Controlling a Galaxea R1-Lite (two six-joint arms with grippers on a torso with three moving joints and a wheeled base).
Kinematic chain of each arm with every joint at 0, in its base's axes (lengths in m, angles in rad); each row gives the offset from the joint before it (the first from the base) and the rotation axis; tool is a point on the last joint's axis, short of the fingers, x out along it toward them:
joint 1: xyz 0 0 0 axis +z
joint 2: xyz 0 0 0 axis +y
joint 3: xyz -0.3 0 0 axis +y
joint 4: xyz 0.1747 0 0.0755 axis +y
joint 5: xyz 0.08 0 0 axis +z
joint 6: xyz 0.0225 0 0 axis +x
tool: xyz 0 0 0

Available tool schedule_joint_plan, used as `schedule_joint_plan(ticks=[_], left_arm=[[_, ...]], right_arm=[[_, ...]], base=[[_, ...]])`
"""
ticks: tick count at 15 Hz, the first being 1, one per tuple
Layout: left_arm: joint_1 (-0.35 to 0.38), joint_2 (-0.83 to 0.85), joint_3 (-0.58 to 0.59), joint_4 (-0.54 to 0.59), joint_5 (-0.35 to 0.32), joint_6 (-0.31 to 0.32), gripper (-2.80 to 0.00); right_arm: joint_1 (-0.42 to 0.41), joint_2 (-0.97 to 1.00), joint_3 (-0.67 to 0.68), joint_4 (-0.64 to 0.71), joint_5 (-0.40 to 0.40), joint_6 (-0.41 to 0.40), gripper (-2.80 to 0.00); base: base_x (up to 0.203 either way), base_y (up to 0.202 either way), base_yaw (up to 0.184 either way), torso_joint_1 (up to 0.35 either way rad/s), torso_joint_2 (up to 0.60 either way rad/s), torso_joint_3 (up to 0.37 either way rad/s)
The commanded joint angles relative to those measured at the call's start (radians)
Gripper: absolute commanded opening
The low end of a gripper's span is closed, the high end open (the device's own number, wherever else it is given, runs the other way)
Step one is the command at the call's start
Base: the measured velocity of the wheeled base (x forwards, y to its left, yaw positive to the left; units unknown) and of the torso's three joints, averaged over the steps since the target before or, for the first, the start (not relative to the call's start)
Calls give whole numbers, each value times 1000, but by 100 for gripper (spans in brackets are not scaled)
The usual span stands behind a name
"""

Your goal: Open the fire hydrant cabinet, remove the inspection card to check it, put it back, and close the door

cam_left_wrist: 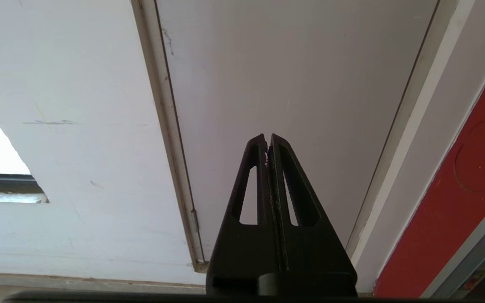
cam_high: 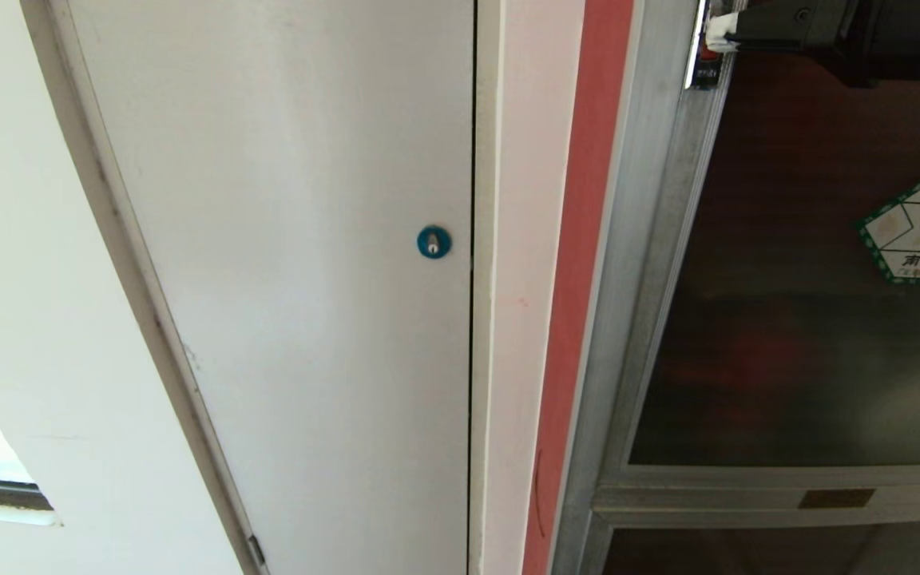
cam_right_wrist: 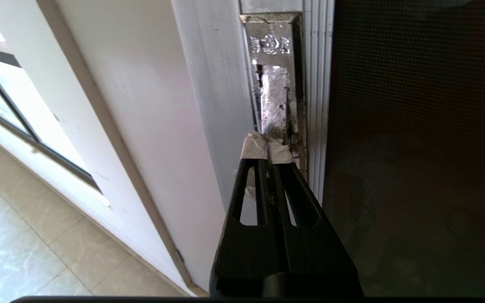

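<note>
Behind the dark tinted glass door (cam_high: 795, 319) we make out a blurred red shape in the silver aluminium-framed fire hydrant cabinet (cam_high: 628, 263). Our right gripper (cam_right_wrist: 267, 148), tape-tipped fingers pressed together and empty, touches the shiny recessed metal latch plate (cam_right_wrist: 273, 80). Our left gripper (cam_left_wrist: 267, 139) hangs closed before the plain white panel door (cam_left_wrist: 289, 84).

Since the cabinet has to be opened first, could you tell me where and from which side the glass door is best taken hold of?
Probably at the recessed metal pull set in the door's silver frame, on the edge beside the red strip. Come straight at the front and hook into the slot; the tinted glass offers nothing to grip. The right gripper, shut, already has its taped tips there. The left gripper faces the white panel door.
</note>
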Motion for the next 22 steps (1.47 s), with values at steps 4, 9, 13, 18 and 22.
schedule_joint_plan(ticks=[4,9,13,18,22], left_arm=[[0,0,0,0,0,0,-280],[0,1,0,0,0,0,-280],[0,0,0,0,0,0,-280],[0,0,0,0,0,0,-280],[0,0,0,0,0,0,-280]], right_arm=[[5,-48,2,-8,3,3,-280],[5,-66,4,-7,3,3,-280],[52,-83,0,-1,4,5,-280],[59,-27,-75,-4,-5,6,-280],[52,24,-148,-3,-8,4,-280]], base=[[0,0,0,0,0,0],[0,0,0,0,0,0],[0,0,0,0,0,0],[0,0,0,0,0,0],[0,0,0,0,0,0]])
